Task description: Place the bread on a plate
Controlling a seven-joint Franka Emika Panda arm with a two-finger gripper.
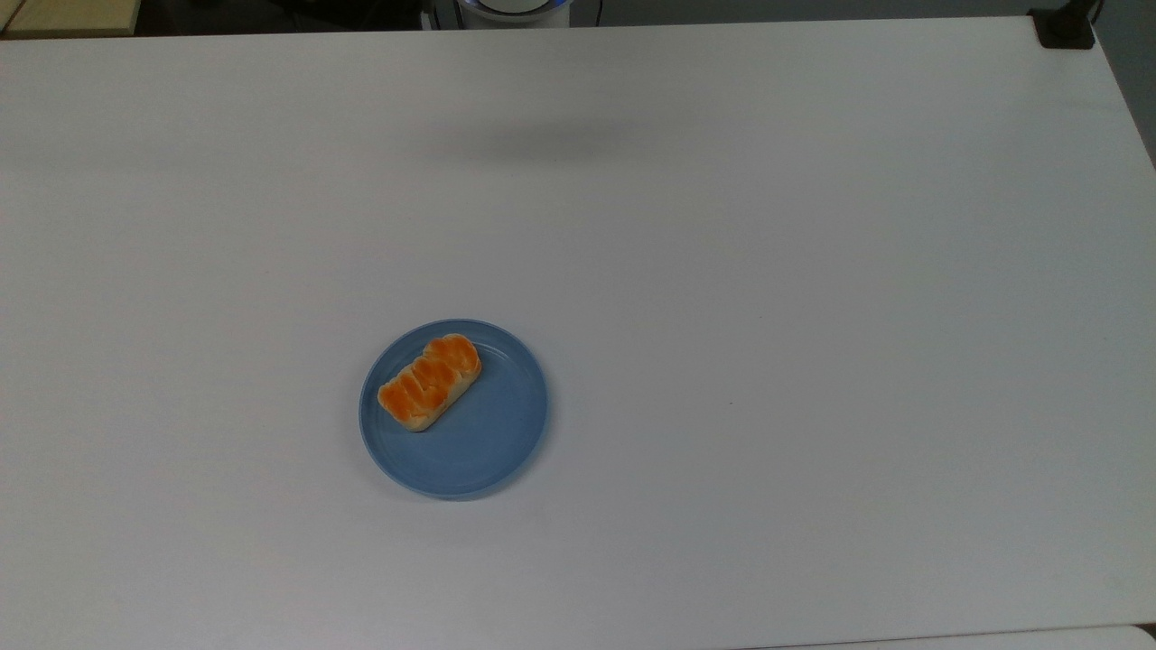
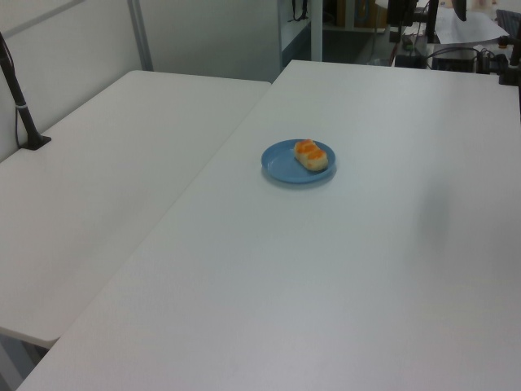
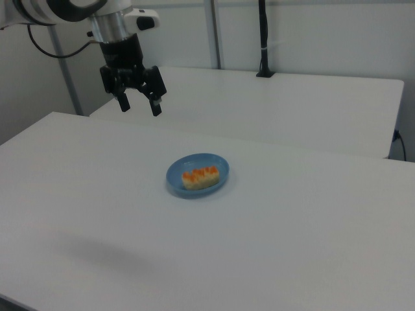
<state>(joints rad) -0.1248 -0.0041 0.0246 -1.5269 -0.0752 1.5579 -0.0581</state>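
Small oblong orange-topped bread roll (image 1: 430, 382) resting on the round light-blue plastic plate (image 1: 492, 442), well below and apart from the black two-finger gripper (image 3: 138, 103), fingers spread, empty. Placement looks done; next, probably just parking clear.

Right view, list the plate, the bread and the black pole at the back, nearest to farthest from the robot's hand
1. Plate: below the hand, toward the right view's right; its near rim comes first.
2. Bread: lying on the plate, just past that rim, so nearly level with it.
3. Black pole: at the rear table, a little right of the right view's centre.
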